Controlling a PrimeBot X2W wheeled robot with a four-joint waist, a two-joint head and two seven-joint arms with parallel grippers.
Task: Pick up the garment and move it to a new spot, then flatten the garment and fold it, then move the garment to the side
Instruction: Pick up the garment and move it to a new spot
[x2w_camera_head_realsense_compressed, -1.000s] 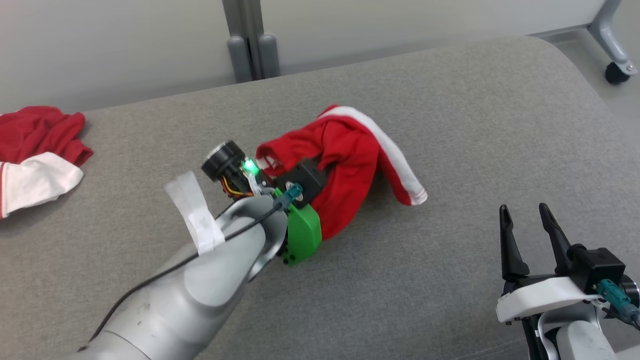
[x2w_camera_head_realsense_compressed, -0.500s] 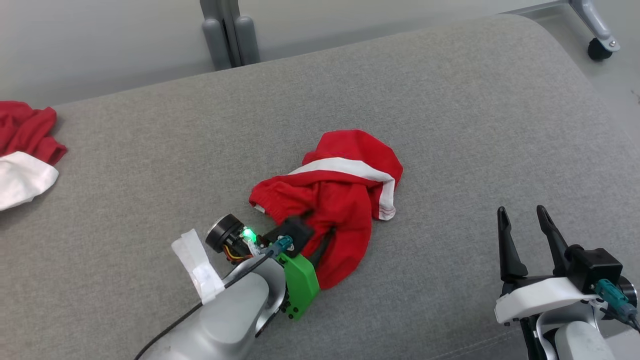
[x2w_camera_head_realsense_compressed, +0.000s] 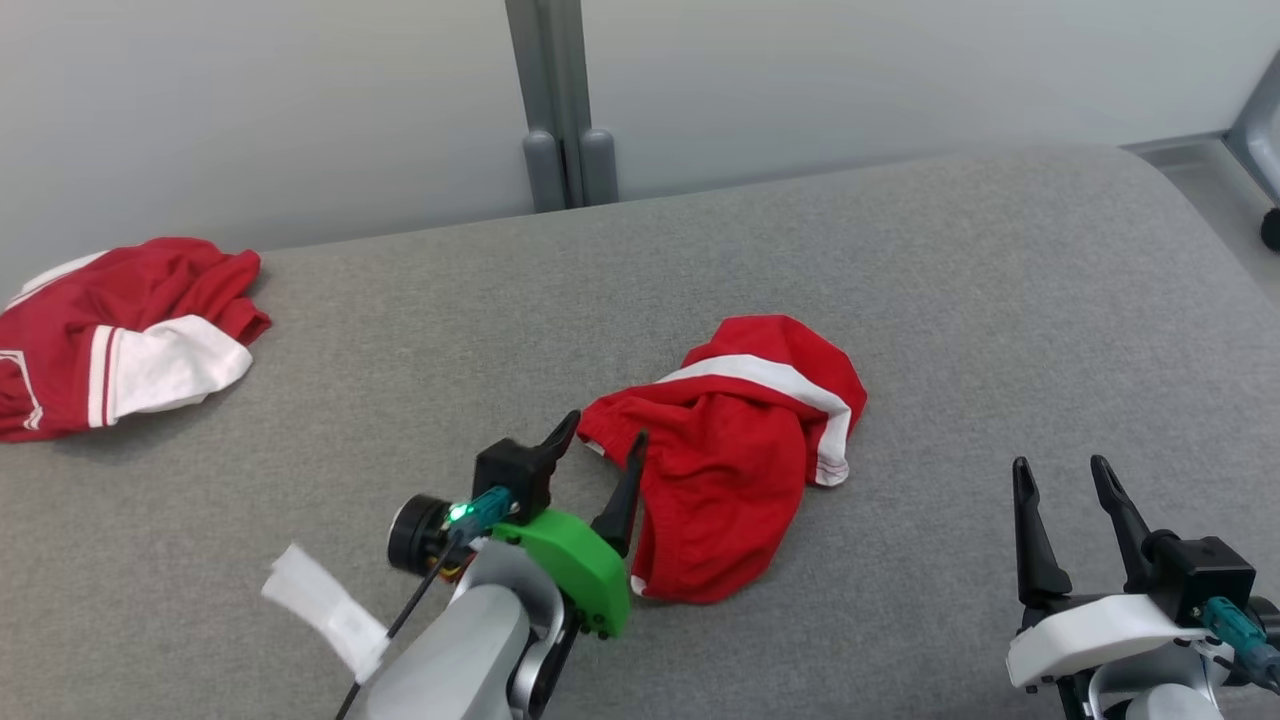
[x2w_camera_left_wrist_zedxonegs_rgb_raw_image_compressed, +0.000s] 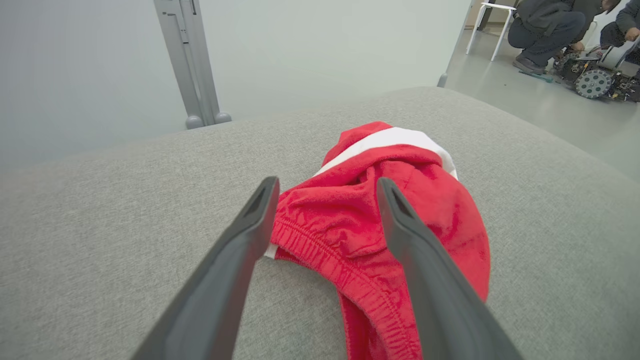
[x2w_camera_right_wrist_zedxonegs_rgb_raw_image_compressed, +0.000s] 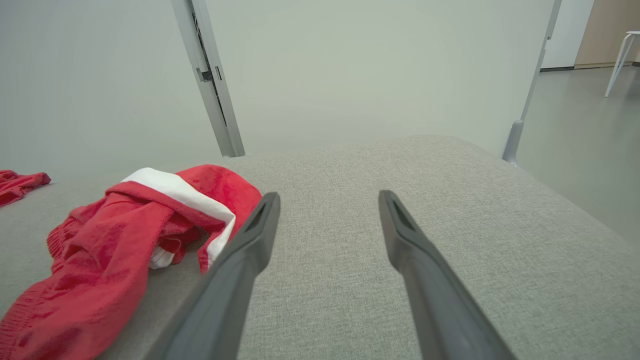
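The crumpled red fabric garment with a white stripe (x2w_camera_head_realsense_compressed: 735, 470) (x2w_camera_left_wrist_zedxonegs_rgb_raw_image_compressed: 400, 210) (x2w_camera_right_wrist_zedxonegs_rgb_raw_image_compressed: 110, 240) lay in a heap near the middle of the grey upholstered surface (x2w_camera_head_realsense_compressed: 950, 280), a little toward its near edge. Its folds hid the leg openings, and front could not be told from back. The underside and the fabric tucked beneath the top fold were out of sight.

The heap's long axis ran from the near edge toward the far wall, leaning to the robot's right. The gathered elastic waistband formed the left, near edge and faced the left gripper (x2w_camera_head_realsense_compressed: 606, 428) (x2w_camera_left_wrist_zedxonegs_rgb_raw_image_compressed: 327, 181). The white stripe crossed the far end and turned down the right side.

The left gripper's two dark fingers stood spread wide, gripping nothing, with the waistband lying between and beyond their tips in the left wrist view. The right-hand finger overlapped the cloth's edge in the head view; contact could not be confirmed.

The right gripper (x2w_camera_head_realsense_compressed: 1059, 462) (x2w_camera_right_wrist_zedxonegs_rgb_raw_image_compressed: 329, 194) stood well apart to the right, its jaws equally spread over bare upholstery, its mount cut off by the frame.

A second red-and-white garment (x2w_camera_head_realsense_compressed: 120, 340) (x2w_camera_right_wrist_zedxonegs_rgb_raw_image_compressed: 20, 182) lay bunched at the far left, partly cut off. A grey upright post (x2w_camera_head_realsense_compressed: 560, 130) stood behind the surface. A crouching person (x2w_camera_left_wrist_zedxonegs_rgb_raw_image_compressed: 545, 20), partly cropped, was beside a wheeled device (x2w_camera_left_wrist_zedxonegs_rgb_raw_image_compressed: 595, 80).
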